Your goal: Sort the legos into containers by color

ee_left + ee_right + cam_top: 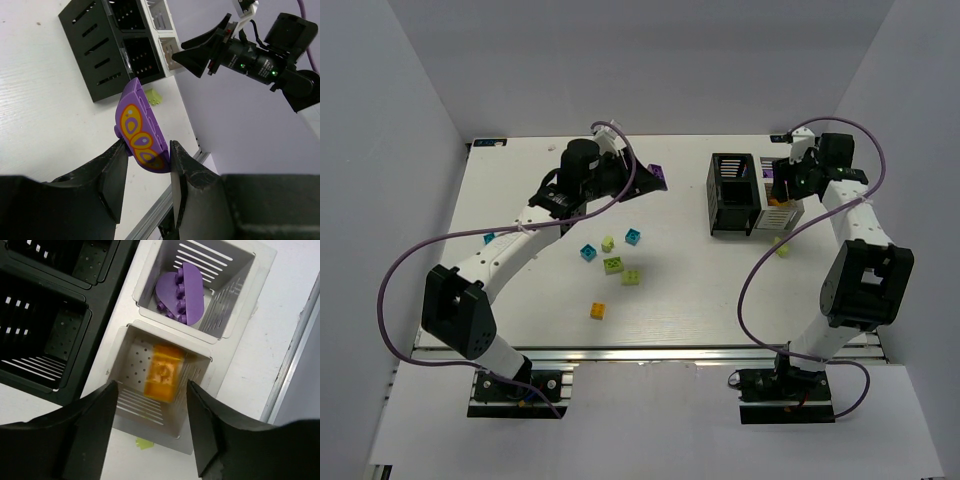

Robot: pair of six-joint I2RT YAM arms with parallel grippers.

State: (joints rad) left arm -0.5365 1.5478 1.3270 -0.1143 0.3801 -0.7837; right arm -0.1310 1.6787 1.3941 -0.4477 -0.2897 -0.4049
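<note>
Where left gripper (147, 150) pinches, purple lego (135, 120) is visible

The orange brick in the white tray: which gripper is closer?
Right. The right gripper hangs open right above the orange brick; the left gripper is far off across the table, pinching a purple brick.
</note>
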